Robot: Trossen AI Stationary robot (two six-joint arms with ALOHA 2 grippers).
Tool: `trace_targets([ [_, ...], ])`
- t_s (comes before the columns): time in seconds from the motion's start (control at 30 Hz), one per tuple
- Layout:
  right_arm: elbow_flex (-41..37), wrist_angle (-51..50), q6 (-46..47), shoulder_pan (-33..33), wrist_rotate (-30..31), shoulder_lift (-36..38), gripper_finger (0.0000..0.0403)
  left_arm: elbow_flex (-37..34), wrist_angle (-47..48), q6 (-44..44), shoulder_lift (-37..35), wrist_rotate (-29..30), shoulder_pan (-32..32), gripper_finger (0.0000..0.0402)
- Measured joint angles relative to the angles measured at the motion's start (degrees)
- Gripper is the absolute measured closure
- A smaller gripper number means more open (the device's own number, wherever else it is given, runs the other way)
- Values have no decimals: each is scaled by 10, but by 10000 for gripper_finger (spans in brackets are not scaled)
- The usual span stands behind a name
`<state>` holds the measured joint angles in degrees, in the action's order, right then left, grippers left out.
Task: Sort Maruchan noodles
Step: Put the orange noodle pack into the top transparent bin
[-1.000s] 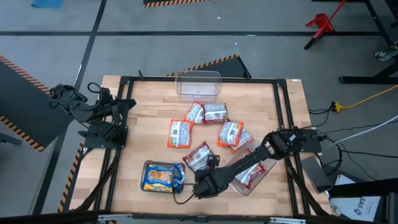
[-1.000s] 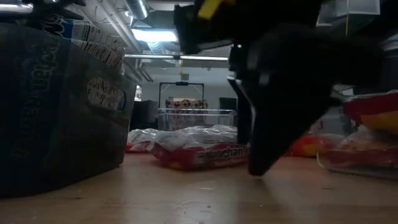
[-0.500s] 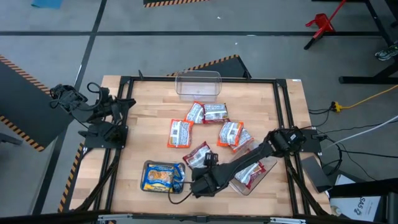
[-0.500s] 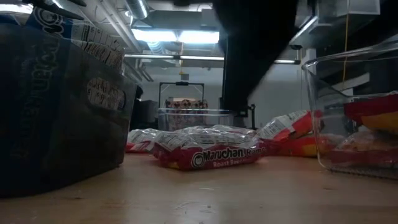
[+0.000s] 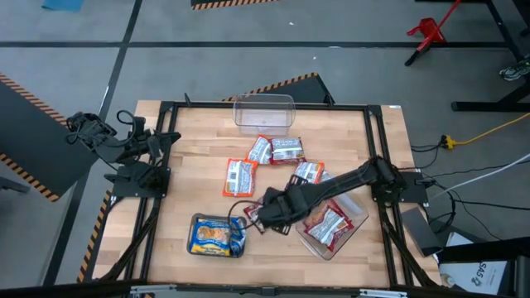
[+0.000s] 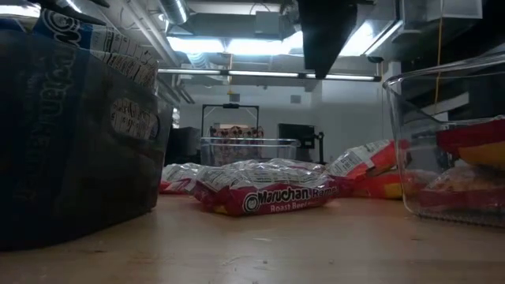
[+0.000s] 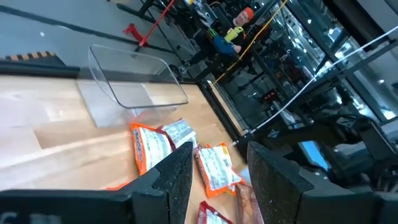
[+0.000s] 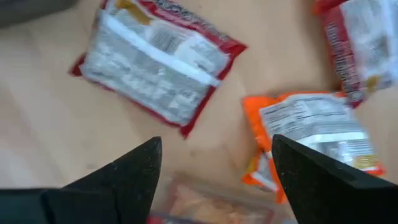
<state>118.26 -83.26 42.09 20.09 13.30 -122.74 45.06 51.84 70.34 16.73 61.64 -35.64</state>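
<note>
My right gripper is open and hovers above the table between the two near tubs. A red-and-white noodle packet lies flat on the wood ahead of its fingers, and the arm mostly hides it in the high view. Orange packets lie flat mid-table, and one shows in the right wrist view. Blue-and-yellow packets fill a near tub. Red packets sit in a clear tub. My left gripper is open and parked at the table's left edge.
An empty clear tub stands at the far edge. The clear tub with red packets is near-right, and the dark-looking tub of blue packets is near-left. A black frame rims the table. Bare wood lies on the left half.
My right gripper has risen from the table near the near edge, to the top of the low view's picture. It has also moved toward the far edge, and now hangs over the red-and-white packet. The packets have stayed put.
</note>
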Motion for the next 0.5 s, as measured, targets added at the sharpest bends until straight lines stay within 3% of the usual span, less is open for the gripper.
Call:
trace_targets([
  [0.13,0,4,-1,-15,-61,13,103,0,-1,3,0,-17,0,255],
  [0.37,0,-44,0,-30,-70,84,102,0,-29,19,1,-27,0,255],
  [0.5,-2,-67,0,-45,-80,167,102,0,-57,-7,1,-31,0,255],
])
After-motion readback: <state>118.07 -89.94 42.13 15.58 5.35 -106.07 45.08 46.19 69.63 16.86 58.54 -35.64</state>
